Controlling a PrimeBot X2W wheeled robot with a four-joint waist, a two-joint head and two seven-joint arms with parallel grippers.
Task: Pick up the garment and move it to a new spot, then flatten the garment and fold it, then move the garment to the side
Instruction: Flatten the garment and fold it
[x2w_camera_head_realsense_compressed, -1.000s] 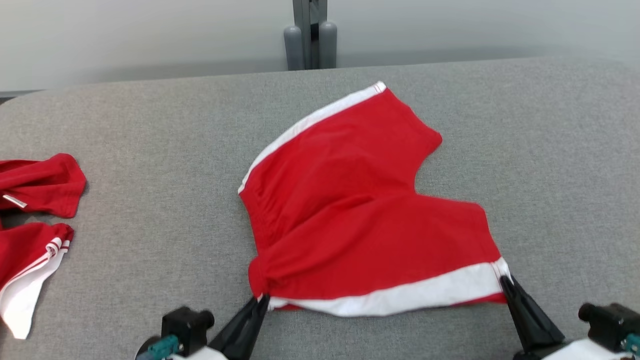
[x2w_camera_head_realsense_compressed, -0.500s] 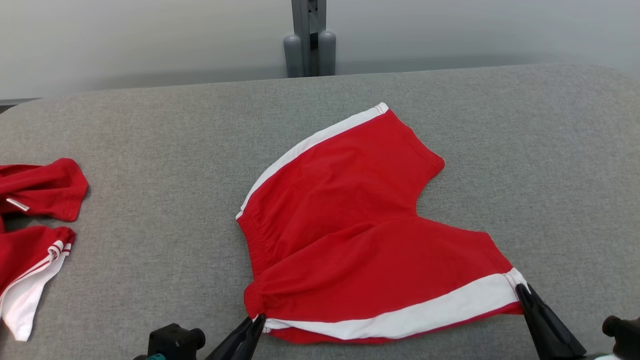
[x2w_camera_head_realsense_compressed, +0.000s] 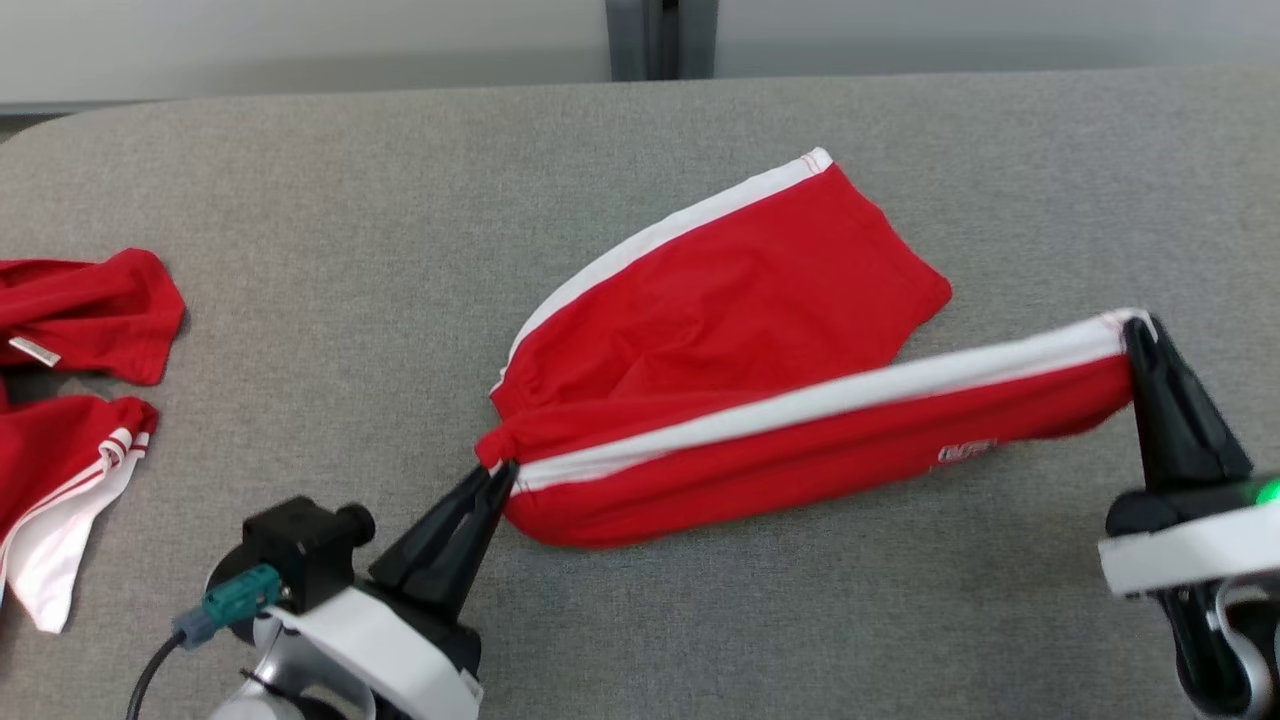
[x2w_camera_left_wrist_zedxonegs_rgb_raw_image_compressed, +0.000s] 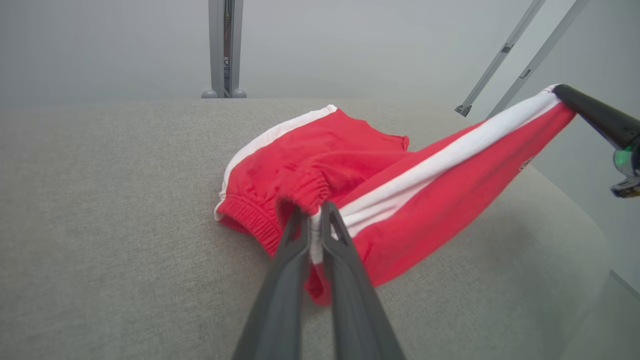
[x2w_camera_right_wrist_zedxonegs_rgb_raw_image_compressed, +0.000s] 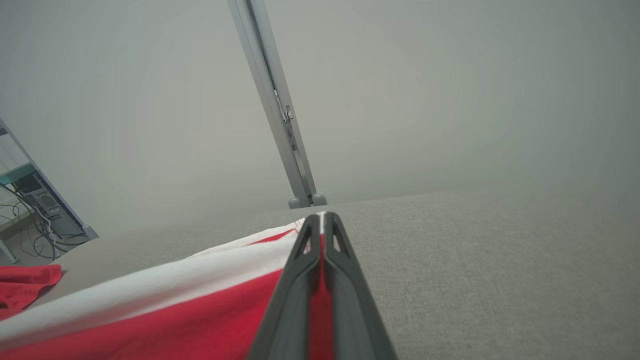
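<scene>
Your left gripper (x2w_camera_head_realsense_compressed: 497, 478) was pinched closed on the waistband corner of the red shorts (x2w_camera_head_realsense_compressed: 740, 290), with cloth caught between the tips. Your right gripper (x2w_camera_head_realsense_compressed: 1135, 325) was clamped the same way on the hem end of the white side stripe (x2w_camera_head_realsense_compressed: 800, 405), fingers closed on fabric.

Between the two tips the near leg hung stretched taut, lifted off the grey table (x2w_camera_head_realsense_compressed: 300, 200). In the left wrist view the right end sat higher than the left. A small logo (x2w_camera_head_realsense_compressed: 965, 452) showed on the raised panel. The far leg lay flat around mid-table, its own stripe along the far edge and the waistband bunched toward your left gripper.

Progress, as a judgement: pick-up and relocation looked done, and flattening was mostly done since the far leg lay smooth. The fold looked to be the step in hand, with the near leg up but not yet laid over the far one.

What was left: lay that leg down, make any further fold, then shift the shorts to the side. Other red clothing (x2w_camera_head_realsense_compressed: 90, 320) lay well apart at the table's left edge; I couldn't tell if that was the target spot.
</scene>
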